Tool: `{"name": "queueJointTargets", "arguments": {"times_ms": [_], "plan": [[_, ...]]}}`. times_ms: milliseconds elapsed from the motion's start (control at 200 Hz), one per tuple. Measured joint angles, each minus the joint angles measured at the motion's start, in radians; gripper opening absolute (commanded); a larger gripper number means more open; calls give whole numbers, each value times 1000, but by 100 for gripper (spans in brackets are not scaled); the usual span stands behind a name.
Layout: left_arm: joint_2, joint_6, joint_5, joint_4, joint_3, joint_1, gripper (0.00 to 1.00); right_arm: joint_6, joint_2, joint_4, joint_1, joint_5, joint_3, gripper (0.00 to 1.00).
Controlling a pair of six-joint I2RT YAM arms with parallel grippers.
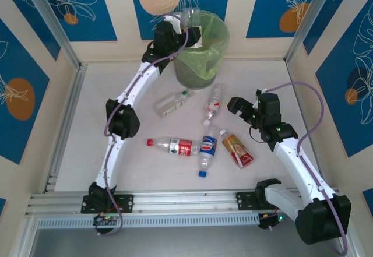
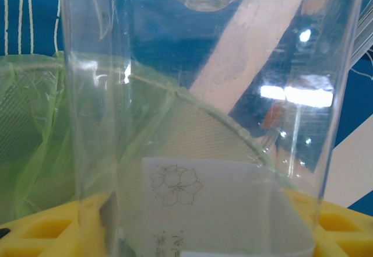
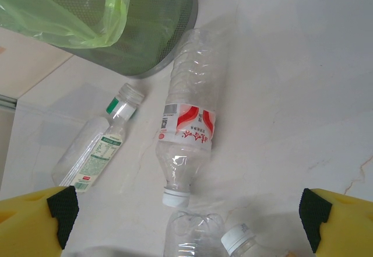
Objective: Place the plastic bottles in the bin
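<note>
Jaws of the left gripper (image 1: 191,32) pinch a clear bottle (image 2: 198,111) over the rim of the bin (image 1: 220,32); the right gripper (image 3: 187,213) is spread wide and holds nothing.
The held bottle's long axis is roughly upright, across the fingers, above the bin's green liner. It looks empty and thin-walled, so probably light, slick and easily dented. In front of the bin, under the right gripper, lies a red-labelled bottle (image 3: 185,130). Its long axis points at the bin, base towards it, white cap away. A grip across the labelled middle seems safest. A green-capped bottle (image 3: 96,152) lies beside it, cap towards the bin.
</note>
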Motion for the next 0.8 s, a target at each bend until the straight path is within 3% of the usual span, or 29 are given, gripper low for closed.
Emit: {"name": "queueJointTargets", "arguments": {"times_ms": [100, 435, 800], "plan": [[1, 16, 0, -14, 5, 0, 50, 0, 0, 0, 0, 0, 0, 100], [6, 32, 0, -26, 15, 0, 72, 1, 0, 0, 0, 0, 0, 100], [6, 32, 1, -26, 15, 0, 82, 5, 0, 2, 0, 0, -5, 99]]}}
